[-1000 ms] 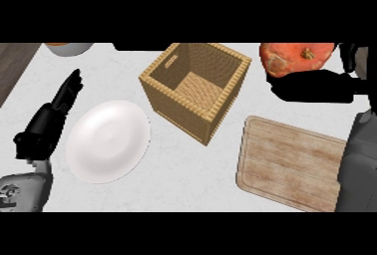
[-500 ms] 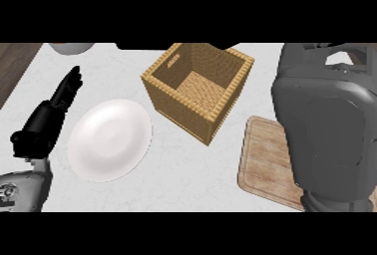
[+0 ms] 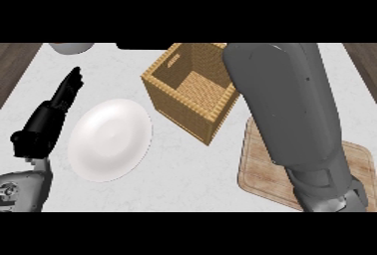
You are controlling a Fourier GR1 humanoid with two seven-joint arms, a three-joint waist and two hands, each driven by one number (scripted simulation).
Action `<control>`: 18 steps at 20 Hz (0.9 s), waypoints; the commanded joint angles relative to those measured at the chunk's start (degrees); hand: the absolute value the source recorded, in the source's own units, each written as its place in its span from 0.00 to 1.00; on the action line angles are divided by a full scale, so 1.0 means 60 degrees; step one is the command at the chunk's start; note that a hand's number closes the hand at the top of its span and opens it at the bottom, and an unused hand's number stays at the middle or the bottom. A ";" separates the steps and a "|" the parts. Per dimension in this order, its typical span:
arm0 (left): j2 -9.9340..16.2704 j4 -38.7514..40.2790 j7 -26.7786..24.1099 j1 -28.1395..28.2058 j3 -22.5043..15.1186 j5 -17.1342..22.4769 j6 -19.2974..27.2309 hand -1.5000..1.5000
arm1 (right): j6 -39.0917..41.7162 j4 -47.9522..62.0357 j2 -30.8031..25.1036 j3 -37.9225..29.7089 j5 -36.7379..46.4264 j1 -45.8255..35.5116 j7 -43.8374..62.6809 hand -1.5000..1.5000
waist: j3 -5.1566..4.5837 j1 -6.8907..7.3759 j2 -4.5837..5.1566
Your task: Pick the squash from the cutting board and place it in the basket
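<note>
The woven basket [image 3: 184,87] stands at the back middle of the counter, its right side covered by my right forearm [image 3: 287,109]. That forearm runs from the lower right up to the view's top edge, and the right hand lies beyond the edge. The squash is nowhere in view. The wooden cutting board [image 3: 258,172] lies at the right, partly under the forearm, and its visible part is bare. My left hand [image 3: 48,117] rests at the left with its fingers straight, holding nothing.
A white plate [image 3: 110,139] lies between the left hand and the basket. A pale bowl [image 3: 71,48] peeks in at the top left. A dark sliver [image 3: 147,46] that I cannot identify shows at the top edge behind the basket.
The right arm has swung left across the view, from beside the board to over the basket's right side. The squash, seen in the right hand a second ago, has left the view. The left hand is still.
</note>
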 commanded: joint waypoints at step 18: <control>0.0044 -0.0069 -0.0180 0.0344 0.0216 0.0115 -0.0287 0.50 | 0.1497 0.2353 0.0043 0.0058 -0.0261 -0.0590 -0.0010 0.00 | 0.0006 -0.0042 -0.0021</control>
